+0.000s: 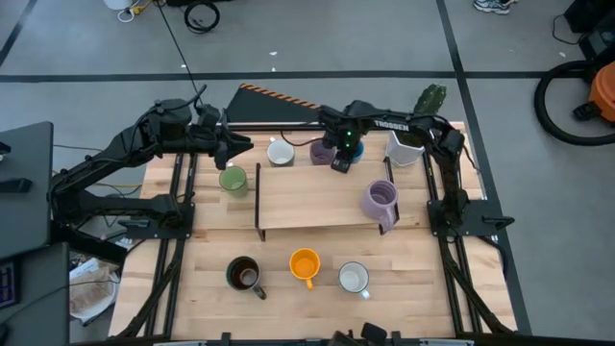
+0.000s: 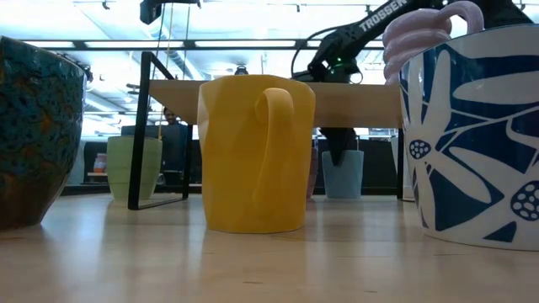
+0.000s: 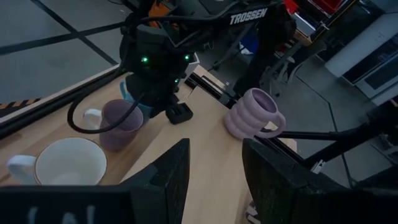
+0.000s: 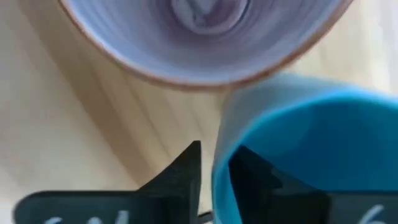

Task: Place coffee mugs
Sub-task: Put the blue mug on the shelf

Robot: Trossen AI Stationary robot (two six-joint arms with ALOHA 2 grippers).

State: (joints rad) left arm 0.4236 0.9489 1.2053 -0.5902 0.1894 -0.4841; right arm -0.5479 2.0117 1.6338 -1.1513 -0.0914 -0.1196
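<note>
My right end effector [image 4: 214,168] sits at the upper middle of the overhead frame, over the far edge of the wooden shelf [image 1: 317,197]. In my right wrist view its two dark fingers [image 4: 180,171] straddle the rim of the blue mug [image 4: 298,149], one outside the wall and one inside, still closing on that rim. The small lavender mug [image 4: 202,37] stands just beside the blue one, their rims nearly touching. From overhead the blue mug [image 1: 354,150] is mostly hidden under my wrist, with the small lavender mug [image 1: 322,152] to its left and the white mug [image 1: 281,152] further left.

My left end effector [image 1: 235,146] hovers at the upper left of the shelf, fingers [image 3: 168,174] parted with nothing between them. The green mug [image 1: 233,180] stands on the desk [image 1: 288,288] just below it in the overhead frame, beside the shelf's left leg.

The taller ribbed lavender mug [image 1: 381,200] stands on the right end of the shelf. Along the lower part of the overhead frame, on the desk, stand the dark brown mug [image 1: 244,274], the orange mug [image 1: 305,264] and the pale mug [image 1: 354,278] in a row, left to right. A white planter with a cactus [image 1: 408,144] is at the upper right.
</note>
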